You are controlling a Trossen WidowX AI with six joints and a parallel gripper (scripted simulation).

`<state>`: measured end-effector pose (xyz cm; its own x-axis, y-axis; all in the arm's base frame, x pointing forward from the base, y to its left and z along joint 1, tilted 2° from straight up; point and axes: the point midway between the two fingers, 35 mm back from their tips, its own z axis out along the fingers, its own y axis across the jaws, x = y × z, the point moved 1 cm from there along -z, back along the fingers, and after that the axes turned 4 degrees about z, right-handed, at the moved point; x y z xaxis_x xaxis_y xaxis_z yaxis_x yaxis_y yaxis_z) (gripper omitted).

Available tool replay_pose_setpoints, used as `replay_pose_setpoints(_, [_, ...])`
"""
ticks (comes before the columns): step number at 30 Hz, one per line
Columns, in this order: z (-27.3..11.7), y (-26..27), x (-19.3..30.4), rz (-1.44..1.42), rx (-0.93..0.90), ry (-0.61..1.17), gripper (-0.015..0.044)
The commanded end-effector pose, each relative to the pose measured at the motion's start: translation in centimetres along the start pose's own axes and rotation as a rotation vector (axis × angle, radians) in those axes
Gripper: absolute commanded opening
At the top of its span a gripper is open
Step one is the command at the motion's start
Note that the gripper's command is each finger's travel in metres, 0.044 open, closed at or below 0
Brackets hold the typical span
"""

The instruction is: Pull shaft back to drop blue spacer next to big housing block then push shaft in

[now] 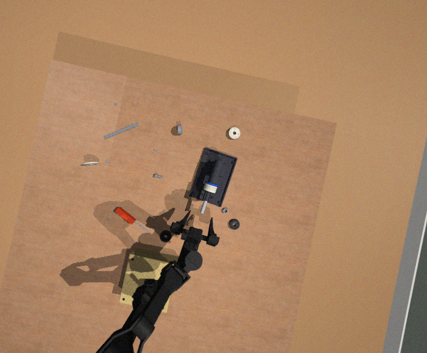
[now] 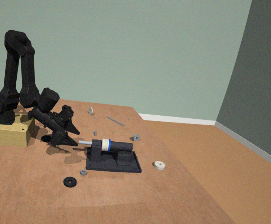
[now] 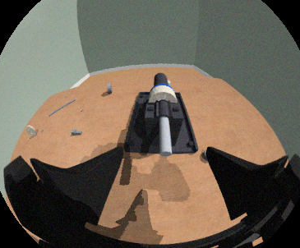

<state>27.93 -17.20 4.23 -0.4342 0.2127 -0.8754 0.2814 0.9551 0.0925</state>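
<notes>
The grey shaft (image 1: 204, 206) (image 2: 85, 142) (image 3: 165, 135) sticks out of the dark front post (image 2: 96, 151) toward my gripper (image 1: 200, 214) (image 2: 78, 139). The white spacers (image 1: 210, 189) (image 2: 104, 144) (image 3: 163, 95) sit side by side behind that post. The blue spacer (image 1: 212, 184) (image 2: 109, 144) (image 3: 162, 85) is between them and the big housing block (image 1: 217, 170) (image 2: 121, 146) (image 3: 160, 79). The shaft inside the spacers is hidden. My gripper is wide open and empty, its fingertips on either side of the shaft's free end, with a gap on both sides.
The dark base plate (image 2: 106, 166) (image 3: 193, 137) lies under the housing. A grey nut (image 1: 224, 210) (image 2: 83, 172) and a black ring (image 1: 234, 224) (image 2: 69, 181) lie right of the gripper. Another black ring (image 1: 165, 235) and a red screwdriver (image 1: 124, 215) lie left. A white ring (image 1: 234, 132) (image 2: 159, 165) lies beyond.
</notes>
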Motion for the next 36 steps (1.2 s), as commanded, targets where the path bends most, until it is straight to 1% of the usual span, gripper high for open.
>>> replay_pose_setpoints(1, [0.6, -0.1, -0.1, 0.003, 0.004, -0.002, 0.044])
replay_pose_setpoints(22, [3.9, -0.1, -0.1, 0.003, 0.003, -0.004, 0.044])
replay_pose_setpoints(36, [4.0, -0.1, -0.1, 0.003, 0.003, -0.004, 0.044])
